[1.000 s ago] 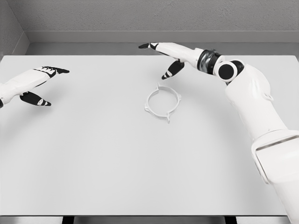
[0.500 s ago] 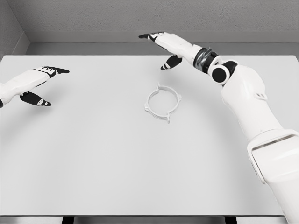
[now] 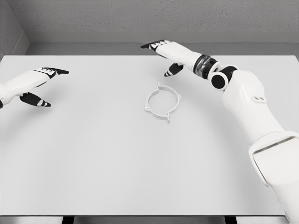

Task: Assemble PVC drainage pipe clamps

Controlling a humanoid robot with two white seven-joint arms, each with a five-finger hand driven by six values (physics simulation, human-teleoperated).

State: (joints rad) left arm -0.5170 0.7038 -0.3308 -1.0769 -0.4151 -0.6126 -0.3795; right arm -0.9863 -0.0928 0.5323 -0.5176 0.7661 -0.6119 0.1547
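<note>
One white ring-shaped pipe clamp (image 3: 162,101), with small tabs jutting from its rim, lies flat near the middle of the pale counter (image 3: 93,154), touched by nothing and in the same spot as half a second ago. The right hand (image 3: 169,52) hangs over the far part of the counter, beyond the clamp and slightly to its right, well apart from it; its black-tipped fingers (image 3: 150,45) are stretched out toward the left and the thumb points down toward the surface, so the hand is spread wide and holds nothing. Compared with the earlier frames this hand has dropped a little and drifted slightly rightward, and the forearm behind it has swung lower, its dark wrist joint now sitting slightly farther from the counter's far edge. The left hand (image 3: 35,84) hovers at the left side of the counter, fingers extended and empty, unchanged in pose and place across the frames.
</note>
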